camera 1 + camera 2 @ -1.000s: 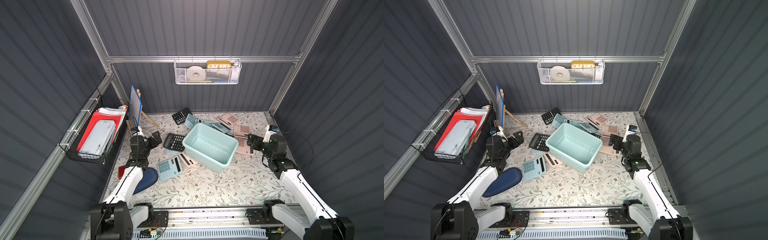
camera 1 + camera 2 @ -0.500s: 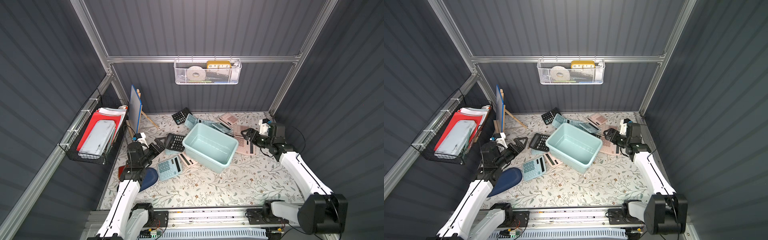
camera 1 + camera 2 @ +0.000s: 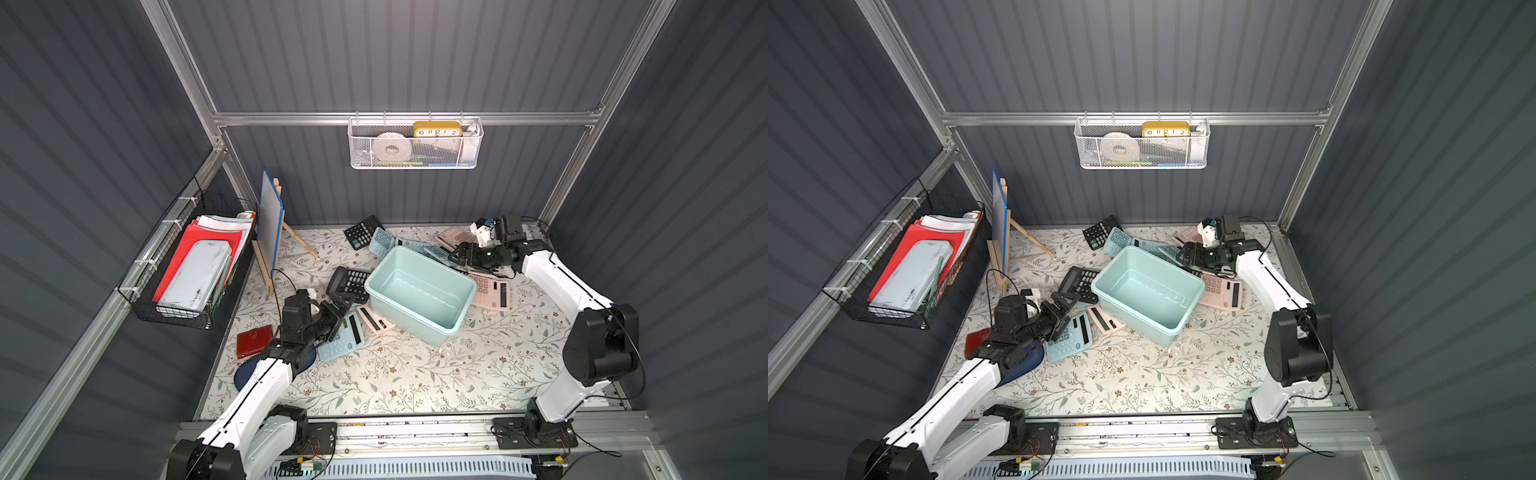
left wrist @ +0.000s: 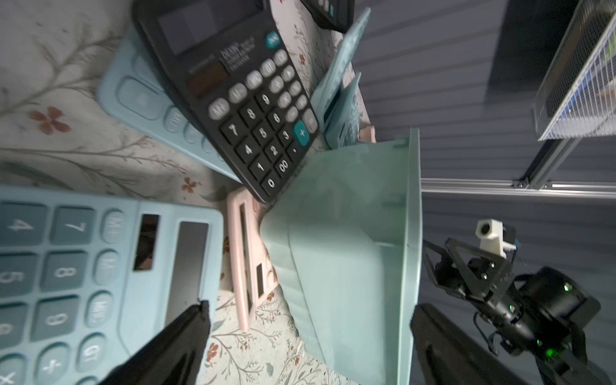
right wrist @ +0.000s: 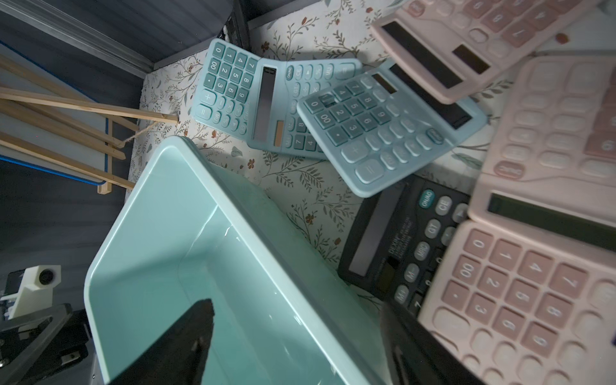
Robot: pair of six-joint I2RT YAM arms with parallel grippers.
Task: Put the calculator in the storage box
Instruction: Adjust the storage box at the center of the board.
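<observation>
While no calculator has gone in, the storage box stands empty between the two arms. The left gripper has its jaws spread fully and holds nothing. It hovers low above the blue calculator, which lies flat, keys up, directly beneath it, with the box wall just ahead of its fingertips. This unit is judged the likeliest pick, being unobstructed. The black calculator further ahead butts the box wall, and a pink calculator is tucked partly under the rim. The right gripper is parted and grips nothing. One finger is over the box interior, the other outside above a second black calculator, so the rim runs between them, apparently to steady the box. Contact cannot be confirmed.
</observation>
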